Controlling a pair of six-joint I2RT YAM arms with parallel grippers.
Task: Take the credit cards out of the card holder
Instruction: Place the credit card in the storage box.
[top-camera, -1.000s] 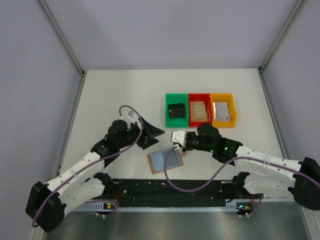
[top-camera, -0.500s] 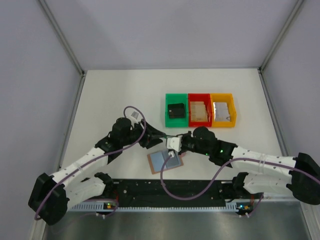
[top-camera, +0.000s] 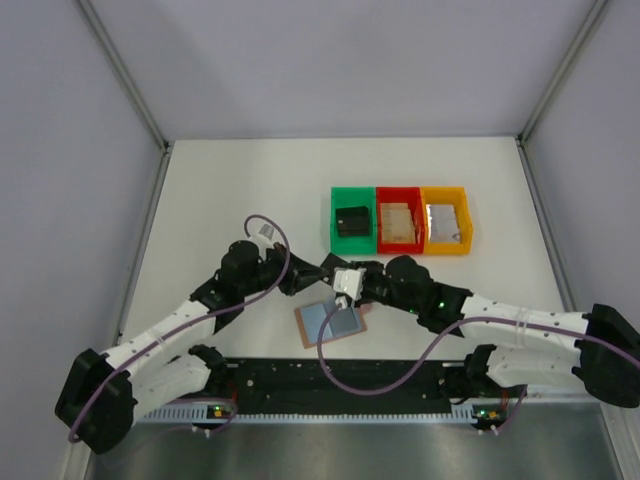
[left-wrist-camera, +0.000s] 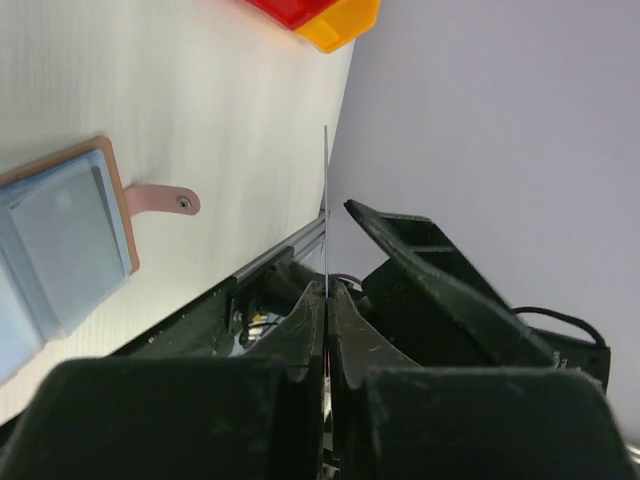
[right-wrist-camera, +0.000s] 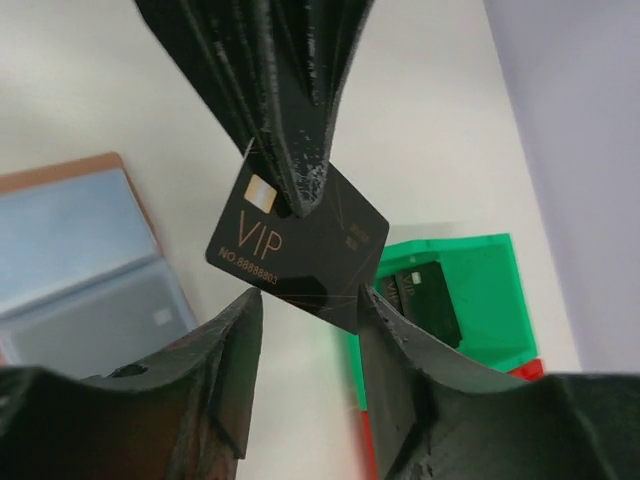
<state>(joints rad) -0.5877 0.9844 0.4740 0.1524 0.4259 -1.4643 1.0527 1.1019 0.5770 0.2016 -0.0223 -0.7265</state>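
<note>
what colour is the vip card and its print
The credit card is black with gold lettering and chip, clearest in the right wrist view.

This is a robotics lab test cell. A bare white table (top-camera: 230, 180) sits boxed in by plain grey panel walls (top-camera: 340, 60) on aluminium struts (top-camera: 125, 85). Two cabled arms are mounted on a black rail (top-camera: 340, 385) at the near edge, with coloured sorting bins (top-camera: 398, 190) at the back, just right of centre.
</note>
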